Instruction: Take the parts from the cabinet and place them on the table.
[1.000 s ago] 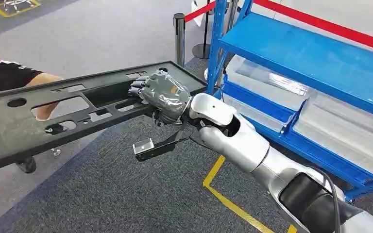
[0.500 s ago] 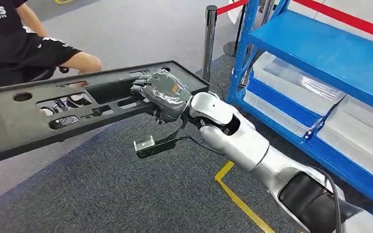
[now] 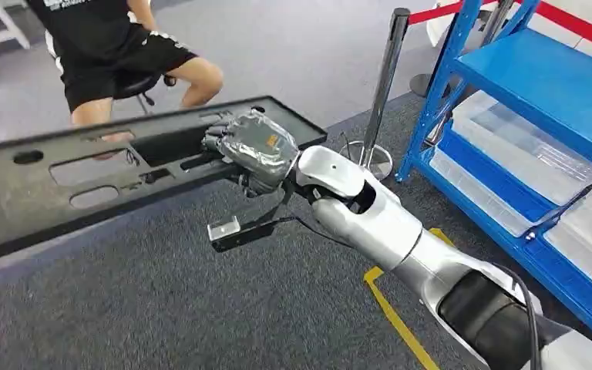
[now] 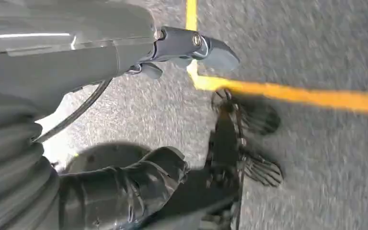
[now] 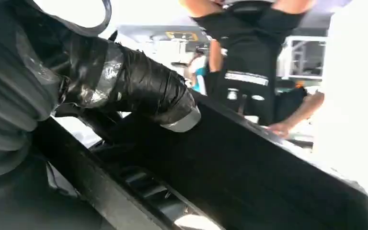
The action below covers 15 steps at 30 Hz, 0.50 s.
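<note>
Right hand (image 3: 253,150) grips long black plastic panel (image 3: 85,181) near its right end, fingers curled over the edge beside a rectangular cutout; panel held in the air, roughly level, stretching off toward 9 o'clock in head view above grey carpet floor (image 3: 146,308). Panel has several slots and oval holes. Right wrist view: taped dark thumb (image 5: 139,91) pressed on panel rim (image 5: 268,163). Left hand (image 4: 139,187) seen in left wrist view above the floor, dark fingers spread open, nothing visible in them. Yellow floor tape (image 3: 397,320) at 5 o'clock. Blue cabinet (image 3: 539,85) at 2 o'clock, clear plastic bins (image 3: 509,142) on its lower shelf. Stanchion post (image 3: 381,85) just left of cabinet. Person in black shorts (image 3: 116,58) seated at 11 o'clock, behind the panel.
</note>
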Each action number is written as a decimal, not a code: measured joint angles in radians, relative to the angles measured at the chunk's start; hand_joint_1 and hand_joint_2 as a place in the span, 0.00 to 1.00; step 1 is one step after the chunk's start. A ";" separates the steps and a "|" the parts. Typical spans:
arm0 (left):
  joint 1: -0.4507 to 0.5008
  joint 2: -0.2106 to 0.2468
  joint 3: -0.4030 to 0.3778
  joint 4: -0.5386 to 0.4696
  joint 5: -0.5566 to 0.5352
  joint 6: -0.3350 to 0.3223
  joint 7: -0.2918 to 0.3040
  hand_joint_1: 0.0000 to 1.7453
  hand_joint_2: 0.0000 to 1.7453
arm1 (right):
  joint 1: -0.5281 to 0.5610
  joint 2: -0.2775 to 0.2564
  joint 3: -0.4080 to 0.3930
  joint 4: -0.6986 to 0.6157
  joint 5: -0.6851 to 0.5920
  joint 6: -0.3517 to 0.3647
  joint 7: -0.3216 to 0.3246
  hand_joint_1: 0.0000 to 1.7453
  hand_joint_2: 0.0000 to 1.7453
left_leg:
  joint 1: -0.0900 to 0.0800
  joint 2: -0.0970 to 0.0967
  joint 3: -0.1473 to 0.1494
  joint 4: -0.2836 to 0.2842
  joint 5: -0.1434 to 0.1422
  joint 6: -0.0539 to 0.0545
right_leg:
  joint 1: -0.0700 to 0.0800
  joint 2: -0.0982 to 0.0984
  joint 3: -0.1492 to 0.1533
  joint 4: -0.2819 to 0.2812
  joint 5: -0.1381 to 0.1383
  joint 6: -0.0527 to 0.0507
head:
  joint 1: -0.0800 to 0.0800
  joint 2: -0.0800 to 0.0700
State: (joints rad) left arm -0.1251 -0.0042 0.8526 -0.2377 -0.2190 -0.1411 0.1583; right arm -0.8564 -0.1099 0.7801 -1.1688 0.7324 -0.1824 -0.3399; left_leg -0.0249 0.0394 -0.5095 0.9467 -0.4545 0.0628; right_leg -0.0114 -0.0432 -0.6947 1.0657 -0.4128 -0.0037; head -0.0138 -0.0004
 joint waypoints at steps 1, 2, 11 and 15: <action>-0.004 0.000 0.002 0.000 0.000 0.003 0.000 0.00 1.00 | -0.002 0.000 0.000 0.001 0.000 0.000 -0.001 1.00 1.00 | 0.003 -0.011 -0.014 0.000 0.016 0.003 | 0.000 0.030 -0.017 0.055 -0.061 0.002 | 0.002 0.000; -0.006 0.000 0.002 0.000 0.000 0.004 -0.003 0.00 1.00 | 0.000 -0.004 0.000 0.003 0.000 0.000 -0.002 1.00 1.00 | 0.004 -0.022 -0.028 0.002 0.028 0.000 | -0.001 0.040 -0.037 0.127 -0.111 0.005 | 0.002 0.000; -0.008 -0.011 0.003 0.000 0.005 0.008 -0.010 0.00 1.00 | 0.003 -0.007 0.000 0.018 0.005 -0.002 -0.002 1.00 1.00 | 0.019 -0.144 -0.150 0.090 0.067 -0.040 | -0.010 0.115 0.120 0.000 -0.094 0.006 | 0.002 0.000; -0.006 -0.012 0.005 0.000 0.005 0.010 -0.010 0.00 1.00 | -0.001 0.002 0.002 0.018 0.006 -0.002 -0.001 1.00 1.00 | 0.018 -0.110 -0.179 0.125 0.046 -0.061 | -0.011 0.067 0.116 -0.007 -0.079 -0.024 | -0.006 0.000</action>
State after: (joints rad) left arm -0.1306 -0.0164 0.8572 -0.2373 -0.2140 -0.1312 0.1480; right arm -0.8579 -0.1076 0.7816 -1.1509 0.7382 -0.1843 -0.3407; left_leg -0.0065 -0.0707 -0.6889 1.0720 -0.4083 0.0019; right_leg -0.0229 0.0240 -0.5788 1.0587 -0.4917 -0.0278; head -0.0194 -0.0004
